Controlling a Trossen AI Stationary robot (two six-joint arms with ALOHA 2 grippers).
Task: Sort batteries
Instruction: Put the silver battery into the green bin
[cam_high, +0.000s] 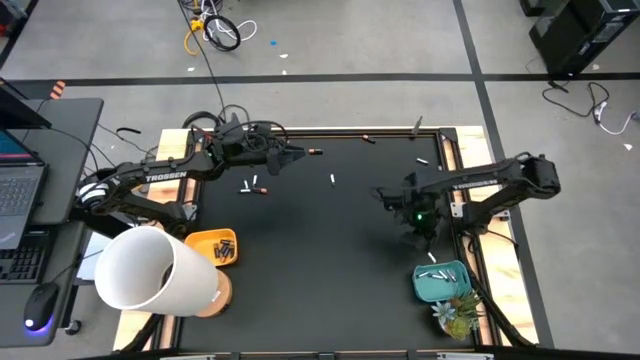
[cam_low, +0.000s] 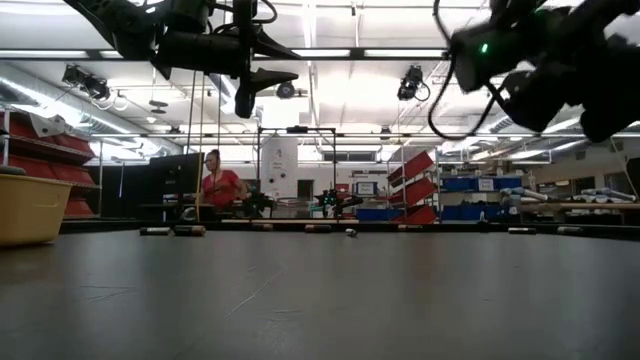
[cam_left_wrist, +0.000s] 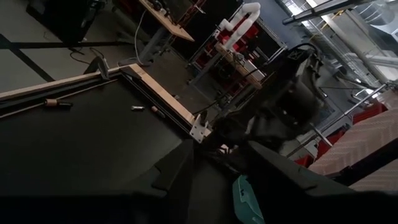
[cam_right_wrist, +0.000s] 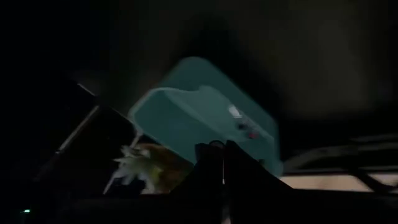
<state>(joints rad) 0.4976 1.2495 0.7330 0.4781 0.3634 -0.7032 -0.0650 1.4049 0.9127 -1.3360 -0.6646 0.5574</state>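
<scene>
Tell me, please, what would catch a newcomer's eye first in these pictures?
Probably the big white cylinder at the table's near left corner, beside the small orange tray of dark batteries. Opposite, at the near right, sits a teal plastic tray holding pale batteries, with the right gripper shut above the mat close to it. A few loose batteries lie on the black mat near the open left gripper.
</scene>
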